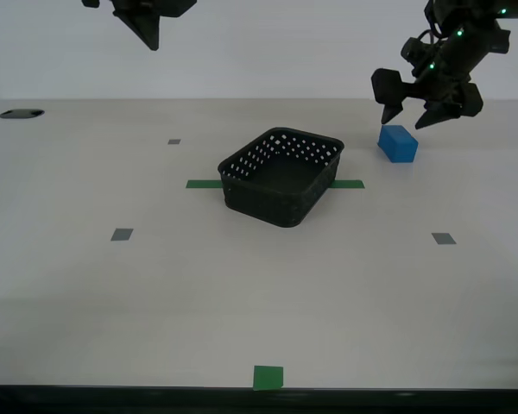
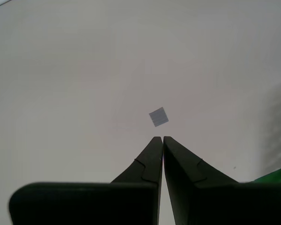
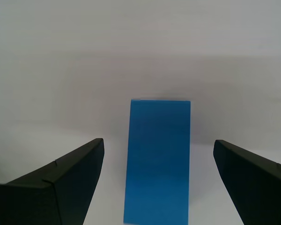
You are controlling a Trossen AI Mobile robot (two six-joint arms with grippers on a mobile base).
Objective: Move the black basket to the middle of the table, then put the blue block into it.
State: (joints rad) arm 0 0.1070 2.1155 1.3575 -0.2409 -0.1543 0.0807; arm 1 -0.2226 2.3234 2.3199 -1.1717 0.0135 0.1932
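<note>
Bright-blue, smooth-faced blue block [image 1: 398, 143] lies flat on the table [image 1: 242, 293], toward the exterior view's right, just beside the black basket [image 1: 281, 176] but apart from it, untouched. My first gripper [image 1: 413, 119] hangs right above the block, arm tilted down from the upper right of the exterior view, green lights on the wrist; jaws spread wide, one finger [image 3: 61, 183] on each side of the block [image 3: 158, 161] with clear gap both sides, nothing held. Black basket is perforated plastic with rounded corners, upright, empty, sitting mid-table over the green tape strip [image 1: 203, 184], which shows on both sides of it. My second gripper [image 2: 159, 139] is raised high at the top of the exterior view [image 1: 148, 19], well apart from basket and block; jaws pressed together, holding nothing, pointing down at bare table near a grey tape square [image 2: 158, 116]. More grey squares [image 1: 122, 234] scattered; a green tape square [image 1: 268, 377] at the near edge.
</note>
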